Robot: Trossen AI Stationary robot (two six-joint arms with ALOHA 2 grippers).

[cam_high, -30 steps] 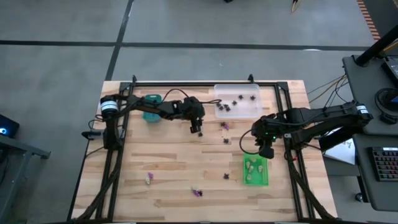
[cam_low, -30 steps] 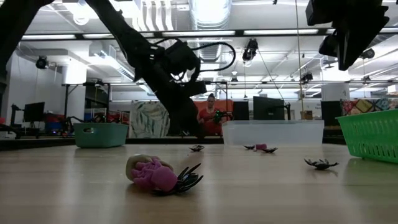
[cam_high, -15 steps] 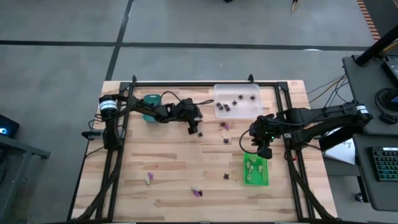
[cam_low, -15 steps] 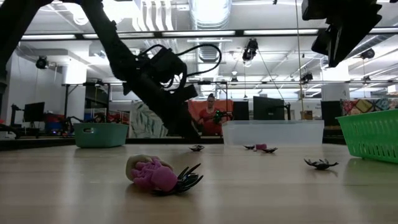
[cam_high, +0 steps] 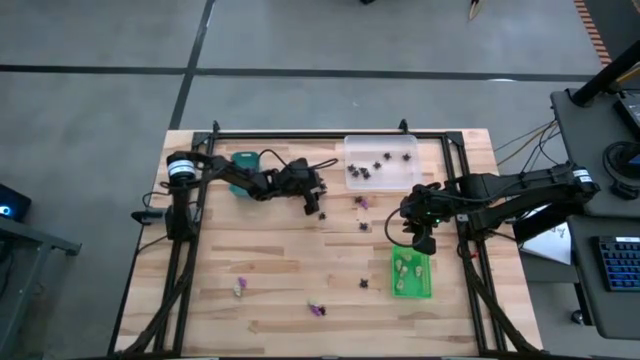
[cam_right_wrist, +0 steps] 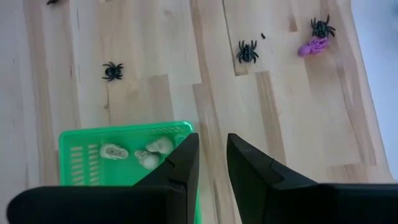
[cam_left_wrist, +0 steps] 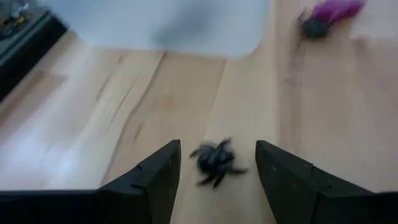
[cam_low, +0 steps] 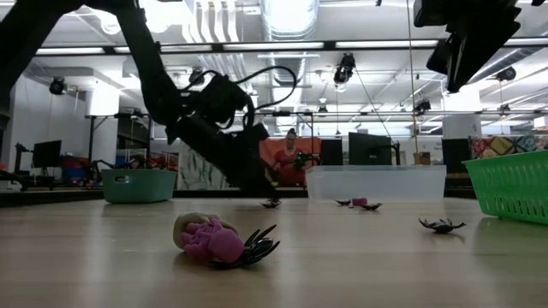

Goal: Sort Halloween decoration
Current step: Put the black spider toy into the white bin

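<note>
Black spider [cam_left_wrist: 215, 162] flat on wood, purple trinket [cam_left_wrist: 336, 10] beyond, cream pieces [cam_right_wrist: 149, 152] in tray

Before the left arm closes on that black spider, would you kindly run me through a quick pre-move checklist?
1. Left gripper open: ok.
2. Black spider sits between its fingers on the table: ok.
3. Nothing else between the fingers; the purple trinket lies well away: ok.
4. Clear tray close by, already holding black pieces: ok.
5. Right gripper out of the way, by the green tray: ok.
6. Right gripper empty: fingers nearly together in its wrist view, nothing seen between them: ok.
</note>
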